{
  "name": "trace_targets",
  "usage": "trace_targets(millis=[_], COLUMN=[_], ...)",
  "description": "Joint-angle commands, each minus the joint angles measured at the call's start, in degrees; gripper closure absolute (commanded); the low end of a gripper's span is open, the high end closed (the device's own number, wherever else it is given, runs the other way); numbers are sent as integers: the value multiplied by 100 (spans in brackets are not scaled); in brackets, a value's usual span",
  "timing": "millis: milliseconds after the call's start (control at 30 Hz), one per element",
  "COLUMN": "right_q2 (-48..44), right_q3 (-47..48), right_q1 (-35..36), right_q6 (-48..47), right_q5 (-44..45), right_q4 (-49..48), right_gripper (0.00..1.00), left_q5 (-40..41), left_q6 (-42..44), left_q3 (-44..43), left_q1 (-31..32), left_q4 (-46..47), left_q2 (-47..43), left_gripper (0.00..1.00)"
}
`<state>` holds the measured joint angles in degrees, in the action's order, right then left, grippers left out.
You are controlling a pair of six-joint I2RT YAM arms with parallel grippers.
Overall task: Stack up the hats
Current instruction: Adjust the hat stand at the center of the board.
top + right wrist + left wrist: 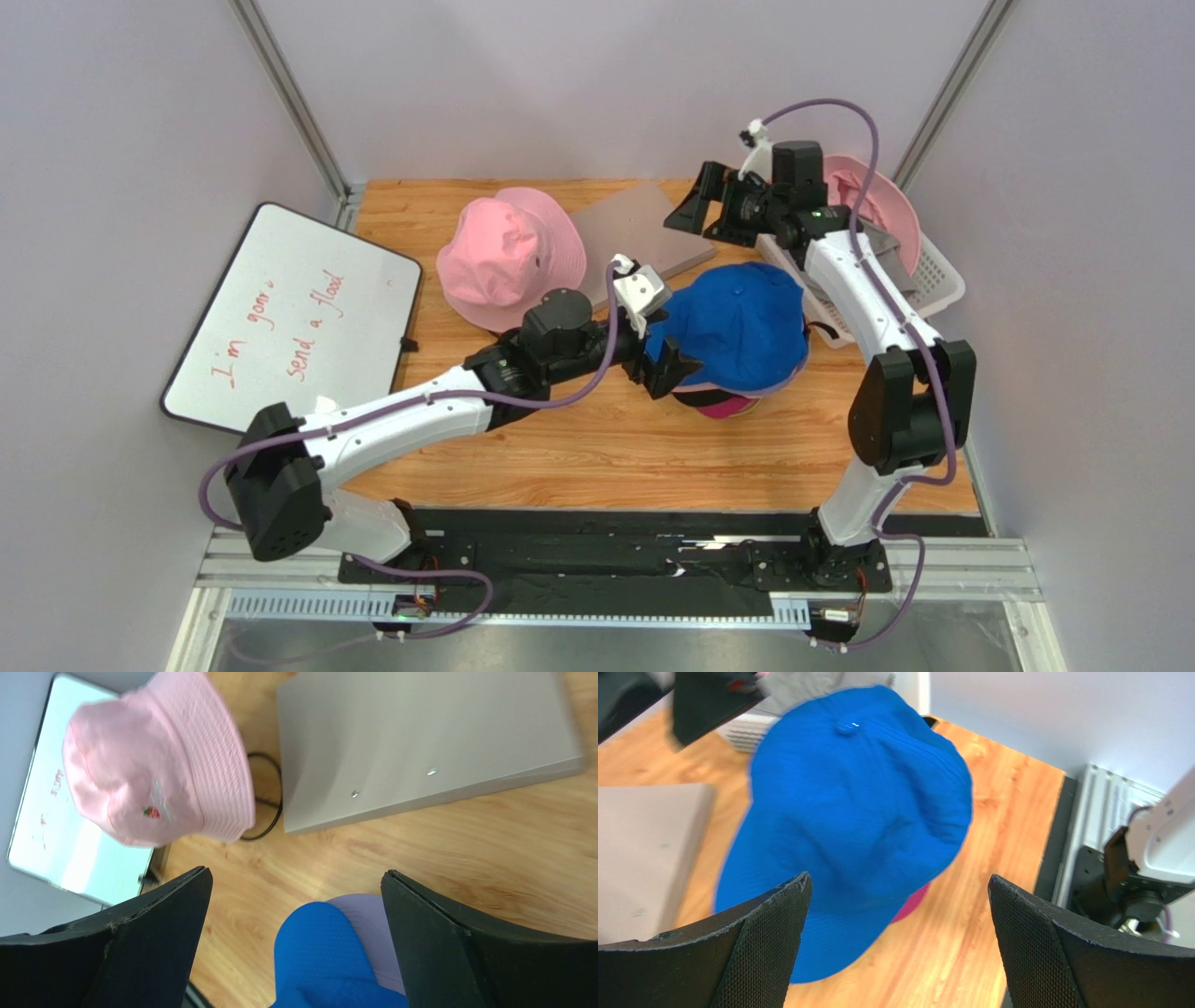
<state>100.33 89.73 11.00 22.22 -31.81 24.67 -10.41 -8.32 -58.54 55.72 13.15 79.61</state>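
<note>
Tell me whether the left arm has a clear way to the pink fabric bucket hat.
Probably yes. The left gripper, open and empty, hovers by the blue baseball cap. The pink fabric bucket hat sits uncovered on the wood just beyond it, with nothing lying between them.

Top view: the blue cap (737, 325) covers the hats beneath (725, 408), so you see little more than a magenta edge of them. The right arm (859, 287) hides part of the pink hat (898, 221) in the basket (943, 287). Right wrist view: the blue cap runs off the bottom edge.
</note>
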Motion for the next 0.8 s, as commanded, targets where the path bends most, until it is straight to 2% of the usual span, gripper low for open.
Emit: trace_targets(millis=[0, 133, 233, 267, 400, 533, 667, 767], right_q2=[-663, -1208, -1849, -2251, -3317, -4012, -4425, -4645], right_q3=[291, -201, -850, -1070, -2273, -2697, -3049, -3453], right_q1=[-379, -722, -819, -837, -1030, -1609, -1821, -1812], right_q6=[159, 405, 528, 555, 670, 635, 556, 722], right_q5=[772, 1351, 2168, 2501, 2934, 3172, 3743, 3491], right_q4=[284, 406, 609, 601, 644, 1101, 1374, 1524], right_gripper=[2, 2, 3, 3, 2, 2, 2, 4], left_q5=[699, 760, 690, 594, -12, -522, -190, 775], left_q6=[278, -11, 40, 162, 225, 120, -3, -239], left_q3=[-192, -560, -999, -1088, -1335, -1659, -2073, -2363], left_q1=[-175, -684, -878, -896, -1063, -1283, -1310, -1310], left_q4=[-602, -629, -638, -534, -24, 171, -4, -163], left_q2=[-253, 88, 570, 686, 1003, 1292, 1592, 1820], left_gripper=[0, 0, 0, 0, 0, 0, 0, 0])
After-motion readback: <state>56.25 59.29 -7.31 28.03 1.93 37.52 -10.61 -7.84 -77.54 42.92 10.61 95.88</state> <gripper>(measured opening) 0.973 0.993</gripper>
